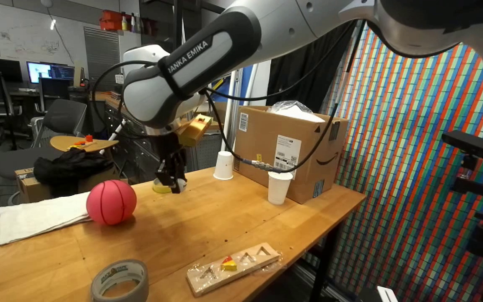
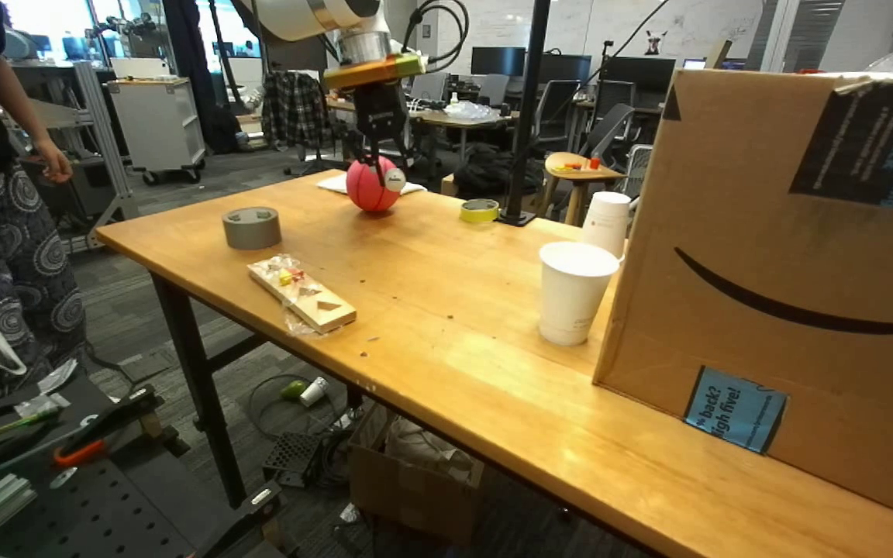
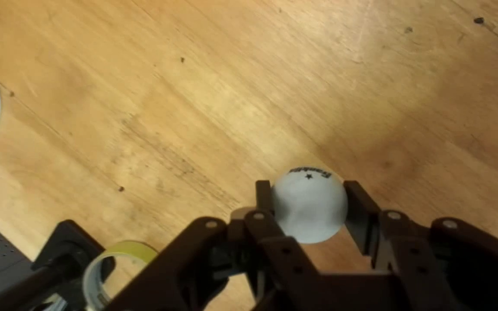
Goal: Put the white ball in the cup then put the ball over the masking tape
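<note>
The white ball (image 3: 309, 207) sits between the fingertips of my gripper (image 3: 310, 196), which is shut on it. Ball (image 2: 394, 180) and gripper (image 1: 177, 178) are raised above the table. The cup, a white paper cup (image 1: 279, 188), stands upright with its mouth up near the cardboard box; it also shows in an exterior view (image 2: 577, 294). The large red ball (image 1: 111, 202) rests on the table beside a folded cloth. The masking tape, a grey-tan roll (image 1: 120, 277), lies flat with its hole up; it also shows in an exterior view (image 2: 251, 229).
A yellow-green tape ring (image 3: 119, 255) lies by a black pole base (image 2: 515, 218). An upside-down white cup (image 1: 223, 165) stands near the box (image 1: 258, 147). A wrapped wooden block (image 1: 233, 268) lies near the table edge. A white cloth (image 1: 40, 216) lies at the far end.
</note>
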{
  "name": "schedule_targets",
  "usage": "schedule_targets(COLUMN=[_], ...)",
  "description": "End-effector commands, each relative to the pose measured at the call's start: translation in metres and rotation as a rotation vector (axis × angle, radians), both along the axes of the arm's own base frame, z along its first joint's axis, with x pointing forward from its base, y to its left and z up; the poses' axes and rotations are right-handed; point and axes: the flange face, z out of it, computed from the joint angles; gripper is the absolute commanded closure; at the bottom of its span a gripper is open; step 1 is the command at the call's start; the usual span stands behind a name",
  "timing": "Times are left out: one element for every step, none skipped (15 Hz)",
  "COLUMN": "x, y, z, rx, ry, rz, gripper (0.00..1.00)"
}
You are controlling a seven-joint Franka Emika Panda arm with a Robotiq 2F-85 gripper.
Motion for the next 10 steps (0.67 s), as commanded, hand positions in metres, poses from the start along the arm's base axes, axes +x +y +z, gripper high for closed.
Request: schedule_targets(x=[-0.001, 0.003, 0.006, 0.009, 0.011, 0.012, 0.013, 0.015, 0.016, 0.016], y=[-0.036, -0.051, -0.066, -0.084, -0.102, -0.122, -0.145, -0.166, -0.188, -0.208], z=[0.033, 0.037, 0.038, 0.038, 0.037, 0.036, 0.033, 0.033, 0.033, 0.033], rx=[-0.011, -0.009, -0.007, -0.016, -0.015, -0.019, -0.025, -0.028, -0.034, -0.037], ry=[-0.039, -0.045, -0.047, -0.051, -0.051, -0.047, -0.046, -0.044, -0.045, -0.048], rz=[-0.048, -0.061, -0.076, -0.088, -0.099, -0.113, -0.126, -0.137, -0.15, -0.16], gripper=[0.78, 0.78, 0.78, 0.78, 0.78, 0.78, 0.78, 0.78, 0.78, 0.78])
